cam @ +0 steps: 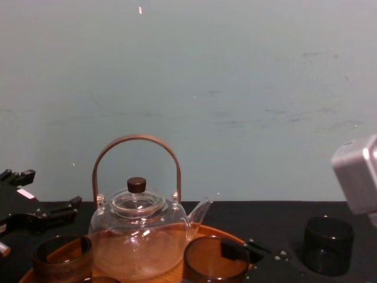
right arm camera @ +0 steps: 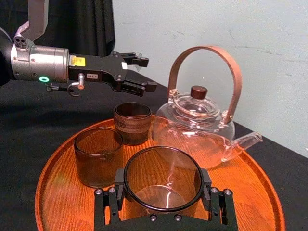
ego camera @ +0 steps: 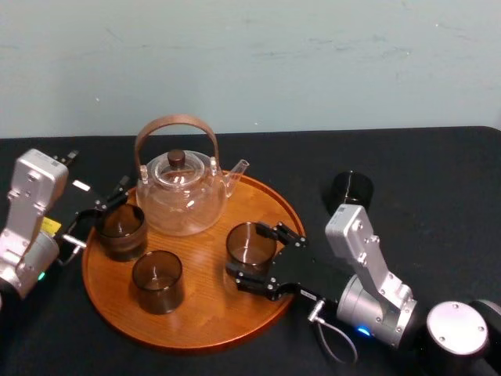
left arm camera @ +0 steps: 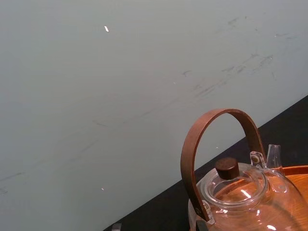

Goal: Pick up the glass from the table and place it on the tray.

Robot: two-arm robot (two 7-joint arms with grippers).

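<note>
The right claw (ego camera: 254, 252) grips a glass (ego camera: 250, 241) standing on the tray (ego camera: 203, 313). The left claw (right arm camera: 148, 73) hovers open above a second glass (right arm camera: 132, 122).

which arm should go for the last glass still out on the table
Right. The dark glass on the table stands on the robot's right, near the right gripper, now at another glass on the tray. The left gripper is across the tray.
</note>
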